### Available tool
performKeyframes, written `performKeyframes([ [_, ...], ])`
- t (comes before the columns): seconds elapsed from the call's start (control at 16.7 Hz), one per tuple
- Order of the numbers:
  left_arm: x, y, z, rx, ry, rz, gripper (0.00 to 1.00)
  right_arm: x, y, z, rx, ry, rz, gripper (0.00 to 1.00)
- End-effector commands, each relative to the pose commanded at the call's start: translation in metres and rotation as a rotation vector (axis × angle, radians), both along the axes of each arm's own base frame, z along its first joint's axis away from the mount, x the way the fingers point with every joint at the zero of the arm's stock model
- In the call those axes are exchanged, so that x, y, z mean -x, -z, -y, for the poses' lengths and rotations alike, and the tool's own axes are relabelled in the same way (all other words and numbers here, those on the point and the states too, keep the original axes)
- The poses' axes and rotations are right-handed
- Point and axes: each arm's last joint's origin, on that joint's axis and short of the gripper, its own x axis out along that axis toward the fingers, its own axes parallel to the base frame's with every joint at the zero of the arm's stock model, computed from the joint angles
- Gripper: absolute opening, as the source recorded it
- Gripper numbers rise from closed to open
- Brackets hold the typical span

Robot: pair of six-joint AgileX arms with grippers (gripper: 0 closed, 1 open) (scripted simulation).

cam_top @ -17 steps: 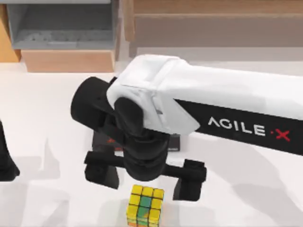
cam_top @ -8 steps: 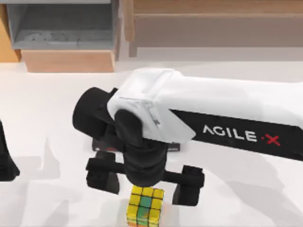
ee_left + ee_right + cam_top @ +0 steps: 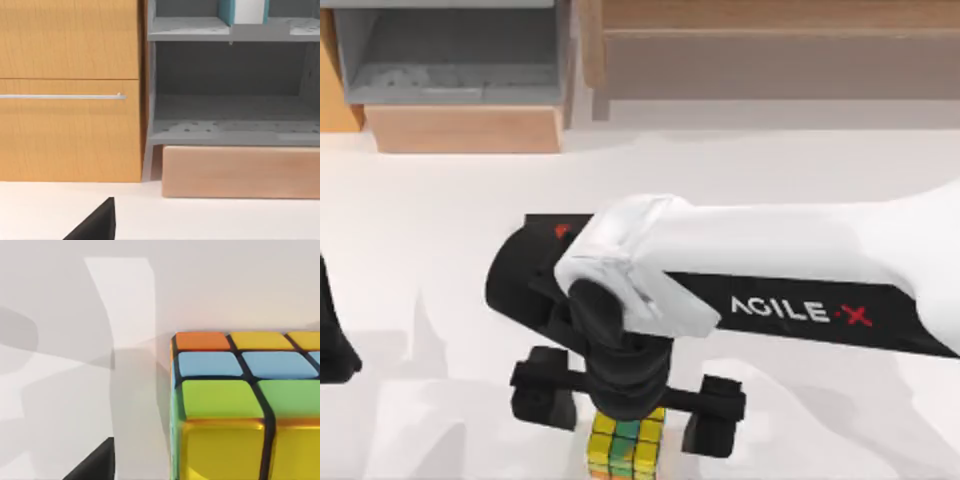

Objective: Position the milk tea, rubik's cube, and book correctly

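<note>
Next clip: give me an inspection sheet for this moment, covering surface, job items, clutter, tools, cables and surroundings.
Surface: white table, bare where visible.
Job's things: rubik's cube at the near edge of the top view, partly under the right arm; close up in the right wrist view.
Also the job's: black book with a red mark, mostly hidden under the right arm.
Clutter: none seen on the table.
Tools: right tool open, fingers either side of the cube; left arm parked at the table's left edge.
Cables: nothing seen.
Surroundings: grey shelf unit, wooden cabinet beside it.
</note>
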Motion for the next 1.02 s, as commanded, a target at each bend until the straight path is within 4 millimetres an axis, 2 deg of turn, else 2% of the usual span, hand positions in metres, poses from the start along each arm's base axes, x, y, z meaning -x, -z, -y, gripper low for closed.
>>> performKeyframes([
  [0.06, 0.0000, 0.0000, 0.0000, 0.000, 0.000, 0.000, 1.00, 0.0000, 0.0000, 0.0000, 0.000, 0.000, 0.000, 1.00],
  [0.84, 0.0000, 0.0000, 0.0000, 0.000, 0.000, 0.000, 1.00, 0.0000, 0.0000, 0.0000, 0.000, 0.000, 0.000, 0.02],
  [1.02, 0.0000, 0.0000, 0.0000, 0.000, 0.000, 0.000, 1.00, 0.0000, 0.0000, 0.0000, 0.000, 0.000, 0.000, 0.00],
])
